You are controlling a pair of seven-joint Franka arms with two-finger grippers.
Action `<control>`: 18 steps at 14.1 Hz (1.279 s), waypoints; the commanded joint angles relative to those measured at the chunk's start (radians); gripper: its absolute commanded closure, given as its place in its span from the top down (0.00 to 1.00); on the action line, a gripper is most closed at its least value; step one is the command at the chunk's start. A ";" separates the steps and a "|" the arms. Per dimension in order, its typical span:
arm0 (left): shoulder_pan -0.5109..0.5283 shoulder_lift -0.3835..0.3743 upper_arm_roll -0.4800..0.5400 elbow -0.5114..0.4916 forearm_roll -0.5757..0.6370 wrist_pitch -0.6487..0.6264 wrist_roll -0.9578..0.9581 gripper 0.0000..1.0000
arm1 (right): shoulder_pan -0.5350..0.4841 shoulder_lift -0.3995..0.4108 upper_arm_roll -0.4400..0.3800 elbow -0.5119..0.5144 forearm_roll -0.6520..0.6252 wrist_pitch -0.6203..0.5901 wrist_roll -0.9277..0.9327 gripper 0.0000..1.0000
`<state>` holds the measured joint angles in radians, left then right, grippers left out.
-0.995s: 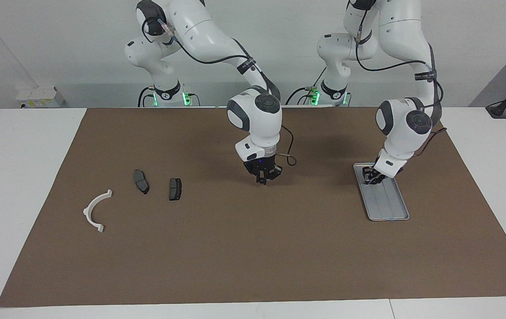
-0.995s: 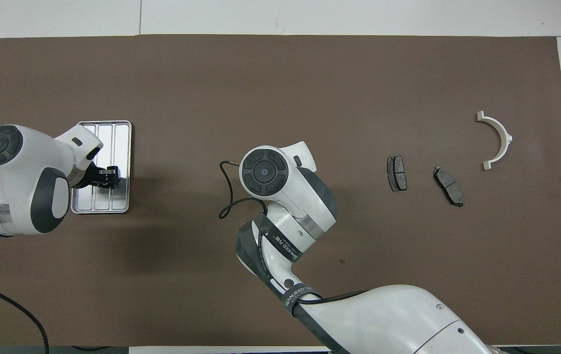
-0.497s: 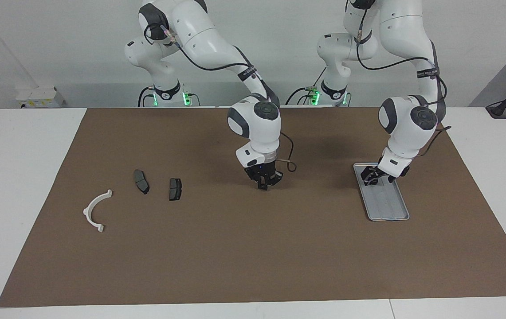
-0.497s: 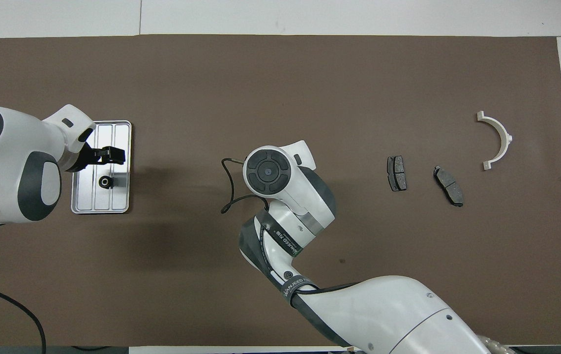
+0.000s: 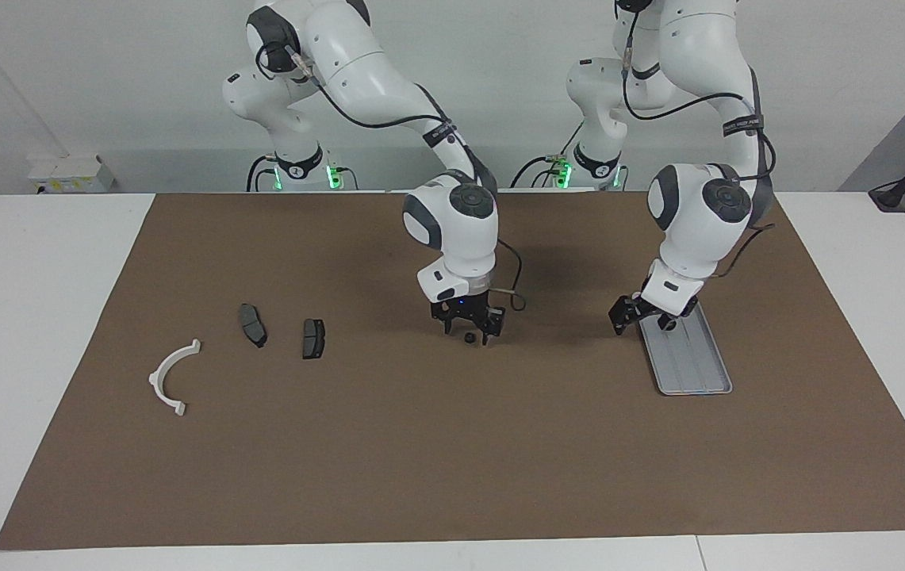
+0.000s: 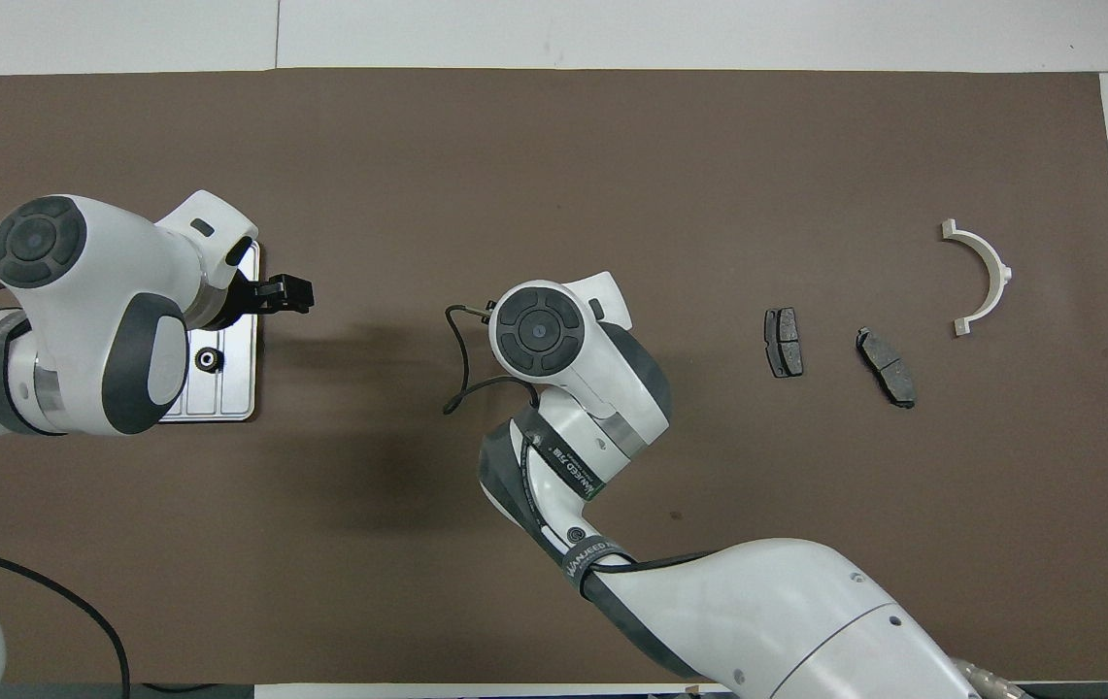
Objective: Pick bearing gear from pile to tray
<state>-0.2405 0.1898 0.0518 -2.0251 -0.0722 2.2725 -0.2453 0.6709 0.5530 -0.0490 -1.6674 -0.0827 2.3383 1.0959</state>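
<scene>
A small black round bearing gear (image 5: 469, 339) lies on the brown mat at the table's middle. My right gripper (image 5: 469, 327) stands low over it, open, with a finger on each side; in the overhead view the right arm's wrist hides both. Another black gear (image 6: 208, 360) lies in the silver tray (image 6: 228, 388), which also shows in the facing view (image 5: 694, 361). My left gripper (image 5: 641, 314) is open and empty, over the tray's edge toward the table's middle; it also shows in the overhead view (image 6: 286, 292).
Toward the right arm's end of the table lie the pile's other parts: two dark grey pads (image 5: 313, 338) (image 5: 252, 323) and a white curved arc (image 5: 173, 377). In the overhead view the pads (image 6: 784, 342) (image 6: 887, 365) and the arc (image 6: 981, 277) show too.
My left gripper let go of a black gear in the tray, then rose and swung toward the table's middle. My right gripper sank and opened; a black gear now lies between its fingers.
</scene>
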 commanded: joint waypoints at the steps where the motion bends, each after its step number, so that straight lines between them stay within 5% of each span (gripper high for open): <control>1: -0.080 -0.001 0.010 0.023 -0.012 -0.011 -0.144 1.00 | -0.060 0.012 0.005 0.034 -0.028 -0.011 -0.058 0.92; 5: -0.195 0.016 0.014 0.049 -0.012 -0.011 -0.273 1.00 | -0.233 -0.033 0.005 0.066 -0.022 -0.046 -0.342 0.92; 14: -0.488 0.434 0.031 0.512 0.061 -0.105 -0.762 1.00 | -0.646 -0.146 0.008 0.103 -0.008 -0.218 -1.005 0.98; 18: -0.494 0.456 0.052 0.559 0.075 -0.191 -0.769 0.98 | -0.752 -0.249 0.005 0.101 -0.006 -0.278 -1.068 0.99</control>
<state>-0.7254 0.6295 0.0835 -1.5142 -0.0177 2.1321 -0.9979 -0.0505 0.3874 -0.0618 -1.5479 -0.0857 2.1082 0.0433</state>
